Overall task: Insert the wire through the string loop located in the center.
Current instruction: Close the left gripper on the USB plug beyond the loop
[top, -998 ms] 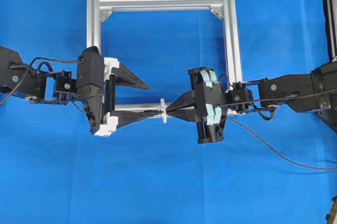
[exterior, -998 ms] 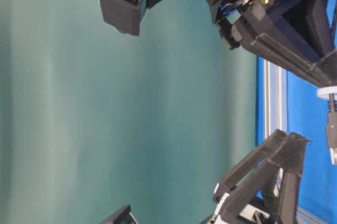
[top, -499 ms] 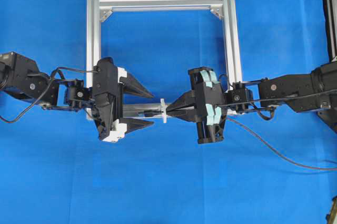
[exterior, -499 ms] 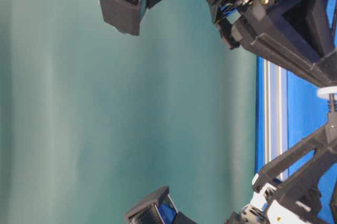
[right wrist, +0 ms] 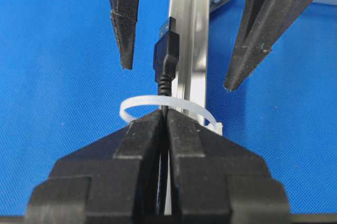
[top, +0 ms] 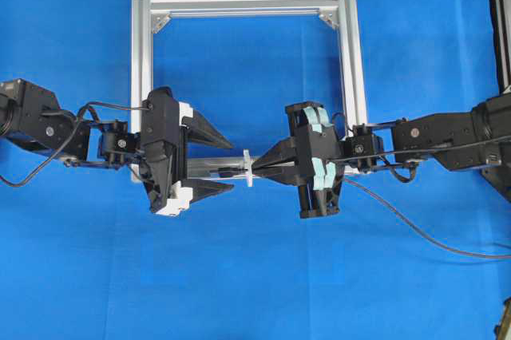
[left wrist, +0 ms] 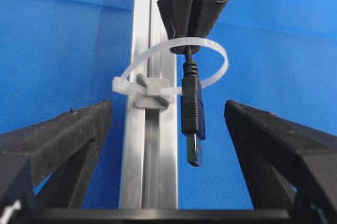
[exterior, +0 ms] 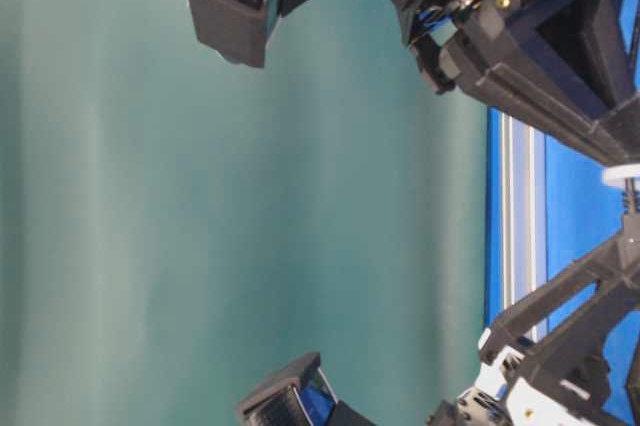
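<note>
Blue table cloth (top: 255,292) below the aluminium frame (top: 243,1) lies open except for the wire (top: 415,228) trailing lower right across it. Inside the frame, the upper half is open floor; corner brackets (top: 327,18) crowd the top corners.

Along the frame's lower rail (left wrist: 150,145) the passage is tight: the right gripper (top: 257,168), clamped shut on the wire, presses up to the string loop (left wrist: 174,66) from one side. The plug end (left wrist: 192,124) pokes through the loop beside the rail.

The left gripper (top: 231,166), jaws spread wide, straddles rail and plug; clear gaps remain between each finger (right wrist: 124,19) and the plug.
</note>
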Robot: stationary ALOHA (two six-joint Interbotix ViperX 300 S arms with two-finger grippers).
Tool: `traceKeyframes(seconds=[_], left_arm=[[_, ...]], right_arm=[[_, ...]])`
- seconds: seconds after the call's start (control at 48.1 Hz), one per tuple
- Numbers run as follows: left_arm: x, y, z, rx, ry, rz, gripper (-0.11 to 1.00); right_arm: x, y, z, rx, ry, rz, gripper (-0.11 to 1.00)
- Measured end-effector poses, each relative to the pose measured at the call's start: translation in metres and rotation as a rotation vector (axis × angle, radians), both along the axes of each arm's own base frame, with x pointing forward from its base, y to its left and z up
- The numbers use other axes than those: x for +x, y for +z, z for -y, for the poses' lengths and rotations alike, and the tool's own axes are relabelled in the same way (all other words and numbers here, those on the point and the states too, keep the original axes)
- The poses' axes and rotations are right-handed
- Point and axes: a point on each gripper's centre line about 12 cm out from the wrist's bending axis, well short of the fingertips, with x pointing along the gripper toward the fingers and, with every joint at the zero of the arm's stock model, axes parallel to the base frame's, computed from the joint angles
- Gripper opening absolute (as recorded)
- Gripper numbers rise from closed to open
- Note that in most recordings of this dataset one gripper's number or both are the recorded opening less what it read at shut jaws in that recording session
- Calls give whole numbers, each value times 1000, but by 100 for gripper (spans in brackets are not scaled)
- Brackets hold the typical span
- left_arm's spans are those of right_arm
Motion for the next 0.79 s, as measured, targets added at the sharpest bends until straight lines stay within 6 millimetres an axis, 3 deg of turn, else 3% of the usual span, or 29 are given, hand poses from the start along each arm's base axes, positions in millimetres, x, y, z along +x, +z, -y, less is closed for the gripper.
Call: traceKeyframes(seconds=[0.478,0.561,0.79], left_arm=[[0,0,0,-1,1,0,89],[0,0,0,-1,0,0,74],[0,0,3,21,-19,3,9]], right_arm=[[0,1,0,0,0,2,-2],[0,0,1,0,-2,0,-2],[0,0,1,0,-3,-2,-2]])
